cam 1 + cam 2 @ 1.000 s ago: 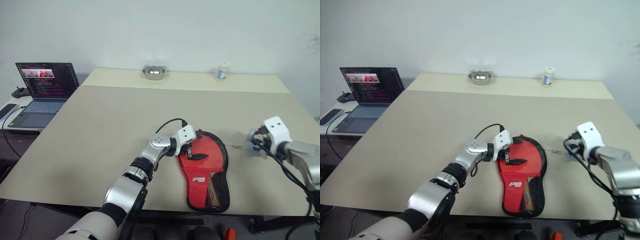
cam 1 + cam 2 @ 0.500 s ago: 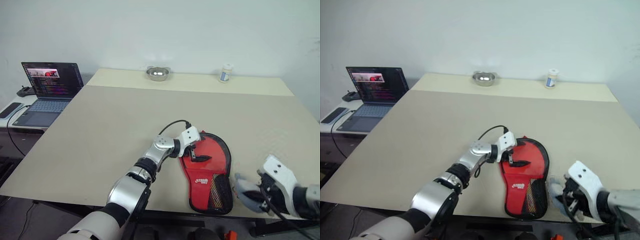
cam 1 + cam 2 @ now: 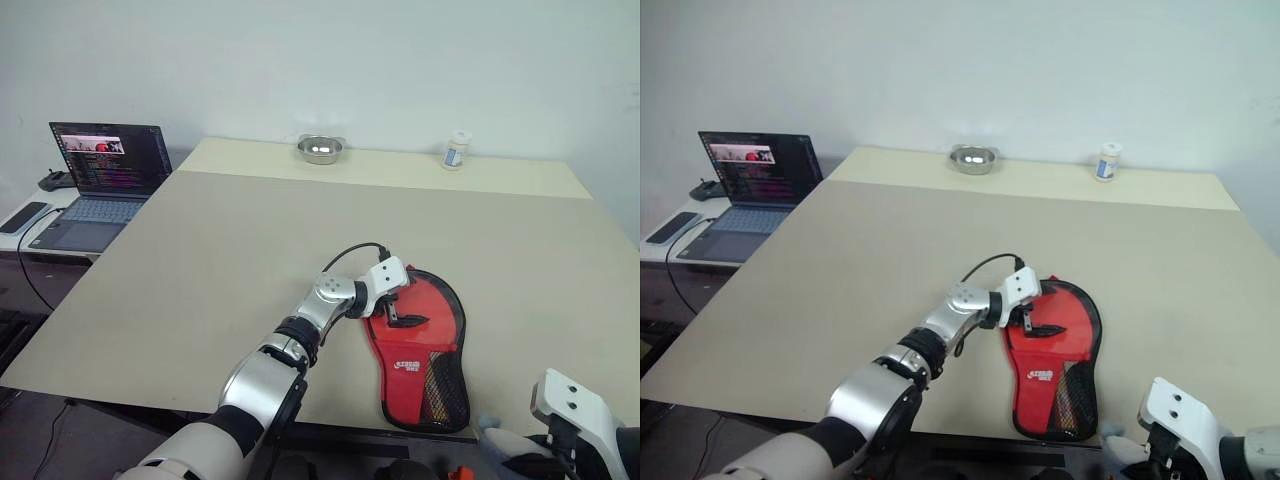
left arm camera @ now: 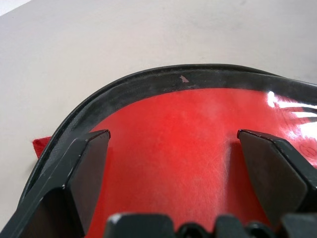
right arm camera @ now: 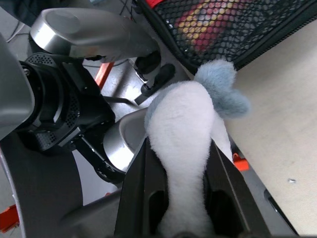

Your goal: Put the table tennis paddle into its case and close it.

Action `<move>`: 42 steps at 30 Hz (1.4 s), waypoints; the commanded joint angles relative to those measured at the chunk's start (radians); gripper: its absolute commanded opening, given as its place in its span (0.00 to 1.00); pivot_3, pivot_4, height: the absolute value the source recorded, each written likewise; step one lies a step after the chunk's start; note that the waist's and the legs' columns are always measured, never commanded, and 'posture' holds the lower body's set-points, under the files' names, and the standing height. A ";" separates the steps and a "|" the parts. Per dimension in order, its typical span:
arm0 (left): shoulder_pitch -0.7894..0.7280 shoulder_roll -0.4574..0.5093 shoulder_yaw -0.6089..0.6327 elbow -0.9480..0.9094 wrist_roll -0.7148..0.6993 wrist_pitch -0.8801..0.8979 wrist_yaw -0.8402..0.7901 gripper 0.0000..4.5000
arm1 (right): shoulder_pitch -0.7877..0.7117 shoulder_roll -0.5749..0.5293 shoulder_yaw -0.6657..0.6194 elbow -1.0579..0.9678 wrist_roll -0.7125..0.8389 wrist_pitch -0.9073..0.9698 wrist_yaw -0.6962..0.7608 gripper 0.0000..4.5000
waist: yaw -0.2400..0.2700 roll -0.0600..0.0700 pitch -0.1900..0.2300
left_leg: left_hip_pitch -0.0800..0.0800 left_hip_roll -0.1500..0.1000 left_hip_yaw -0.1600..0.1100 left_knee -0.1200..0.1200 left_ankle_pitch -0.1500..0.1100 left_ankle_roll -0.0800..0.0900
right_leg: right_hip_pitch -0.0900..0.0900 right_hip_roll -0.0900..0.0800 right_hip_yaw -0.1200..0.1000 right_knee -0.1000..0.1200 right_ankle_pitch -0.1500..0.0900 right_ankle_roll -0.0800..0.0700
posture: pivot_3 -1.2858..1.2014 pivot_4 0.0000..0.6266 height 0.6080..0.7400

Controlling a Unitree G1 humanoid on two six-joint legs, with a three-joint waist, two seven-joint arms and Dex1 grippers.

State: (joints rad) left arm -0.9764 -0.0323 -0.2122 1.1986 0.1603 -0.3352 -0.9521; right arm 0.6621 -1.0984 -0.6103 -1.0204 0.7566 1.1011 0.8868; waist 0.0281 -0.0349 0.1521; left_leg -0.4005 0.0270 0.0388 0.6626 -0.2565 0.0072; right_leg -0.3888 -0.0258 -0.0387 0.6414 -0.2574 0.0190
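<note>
The case (image 3: 418, 345) is laid red side up near the table's (image 3: 200, 260) front edge. The left gripper (image 3: 398, 308) is spread wide over it. A grey-white plush toy (image 5: 185, 148) is clamped by the right gripper (image 5: 178, 198). A bowl (image 3: 320, 148), bottle (image 3: 457, 150) and laptop (image 3: 100, 175) are set far back.

You can make out a white logo on the red case (image 3: 418, 345), but its lettering is too small to read; the laptop (image 3: 98, 180) screen likewise.
</note>
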 commanded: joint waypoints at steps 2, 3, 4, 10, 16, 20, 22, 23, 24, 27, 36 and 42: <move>0.029 -0.002 -0.055 0.053 0.063 0.021 0.004 1.00 | -0.007 0.003 0.024 -0.027 0.023 0.002 -0.014 0.07 | 0.000 0.000 0.000 | 0.000 0.000 0.000 0.000 0.000 0.000 | 0.000 0.000 0.000 0.000 0.000 0.000 | 0.52 0.24 1.00; 0.029 -0.003 -0.055 0.053 0.063 0.021 0.004 1.00 | -0.013 0.004 0.025 -0.027 0.026 0.004 -0.015 0.07 | 0.000 0.000 0.000 | 0.000 0.000 0.000 0.000 0.000 0.000 | 0.000 0.000 0.000 0.000 0.000 0.000 | 0.52 0.24 1.00; 0.029 -0.004 -0.055 0.052 0.064 0.020 0.003 1.00 | -0.016 0.003 0.016 -0.027 0.032 0.004 -0.006 0.14 | 0.000 0.000 0.000 | 0.000 0.000 -0.001 0.000 0.000 0.000 | 0.000 0.000 -0.001 0.000 0.000 0.000 | 0.52 0.24 1.00; 0.031 -0.010 -0.054 0.049 0.063 0.018 0.001 1.00 | -0.046 0.003 -0.101 0.012 0.119 0.016 0.083 0.54 | -0.001 -0.001 0.000 | 0.000 0.000 -0.001 0.001 0.000 0.000 | 0.001 0.000 -0.001 0.000 0.000 0.000 | 0.52 0.24 1.00; 0.031 -0.021 -0.027 0.039 0.029 0.043 -0.024 1.00 | -0.170 -0.005 -0.111 0.133 0.131 0.015 0.062 1.00 | -0.002 -0.002 0.000 | 0.001 0.000 -0.001 0.001 0.000 0.000 | 0.001 -0.004 -0.001 0.001 0.000 0.000 | 0.52 0.24 1.00; 0.026 -0.001 -0.017 0.002 0.007 0.025 -0.070 1.00 | -0.364 -0.004 0.003 0.248 0.094 -0.030 -0.019 1.00 | -0.005 -0.002 0.000 | 0.001 0.000 -0.001 0.001 0.000 0.000 | 0.000 -0.004 -0.001 0.001 0.000 0.000 | 0.52 0.24 1.00; 0.017 0.016 0.001 -0.038 -0.024 0.023 -0.111 1.00 | -0.494 0.019 0.090 0.325 0.054 -0.075 -0.077 1.00 | -0.005 -0.001 0.001 | 0.000 0.001 -0.001 0.000 0.000 0.000 | 0.000 -0.004 -0.001 0.001 0.000 0.000 | 0.52 0.24 1.00; 0.012 0.025 0.013 -0.058 -0.042 0.029 -0.130 1.00 | -0.556 0.035 0.133 0.363 0.029 -0.102 -0.101 1.00 | -0.008 -0.001 0.002 | 0.000 0.001 0.000 0.000 0.000 0.000 | 0.000 -0.004 -0.001 0.001 0.000 -0.001 | 0.52 0.24 1.00; 0.008 0.035 0.023 -0.075 -0.056 0.034 -0.136 1.00 | -0.621 0.059 0.182 0.411 0.002 -0.130 -0.123 1.00 | -0.009 0.001 0.003 | 0.000 0.001 0.000 0.000 0.000 0.000 | -0.001 -0.004 0.000 0.001 0.000 -0.001 | 0.52 0.24 1.00; 0.008 0.060 0.041 -0.125 -0.080 0.045 -0.140 1.00 | -0.768 0.157 0.312 0.554 -0.097 -0.263 -0.154 1.00 | -0.015 0.002 0.008 | -0.001 0.001 0.000 0.000 0.000 0.000 | -0.002 -0.002 0.001 0.002 0.000 -0.001 | 0.52 0.24 1.00; 0.200 0.210 0.108 -0.650 -0.225 0.325 -0.168 1.00 | -0.950 0.362 0.503 0.932 -0.301 -0.709 -0.012 1.00 | -0.019 0.009 0.013 | -0.016 0.001 0.002 0.002 0.001 0.000 | -0.020 0.002 0.002 0.007 0.003 -0.006 | 0.52 0.24 1.00; 0.426 0.379 0.150 -1.104 -0.323 0.617 -0.128 1.00 | -0.973 0.338 0.477 1.052 -0.285 -0.761 0.135 1.00 | -0.023 0.013 0.015 | -0.015 0.002 0.001 0.002 0.001 0.000 | -0.020 0.001 0.002 0.008 0.004 -0.007 | 0.52 0.24 1.00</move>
State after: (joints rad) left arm -0.5663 0.3311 -0.0857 0.2018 -0.1242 0.2363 -1.1058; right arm -0.2964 -0.7401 -0.0970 0.0568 0.4546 0.3755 0.9883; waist 0.0055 -0.0220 0.1674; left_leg -0.4152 0.0289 0.0393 0.6649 -0.2556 0.0068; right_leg -0.4075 -0.0252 -0.0372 0.6504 -0.2536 0.0115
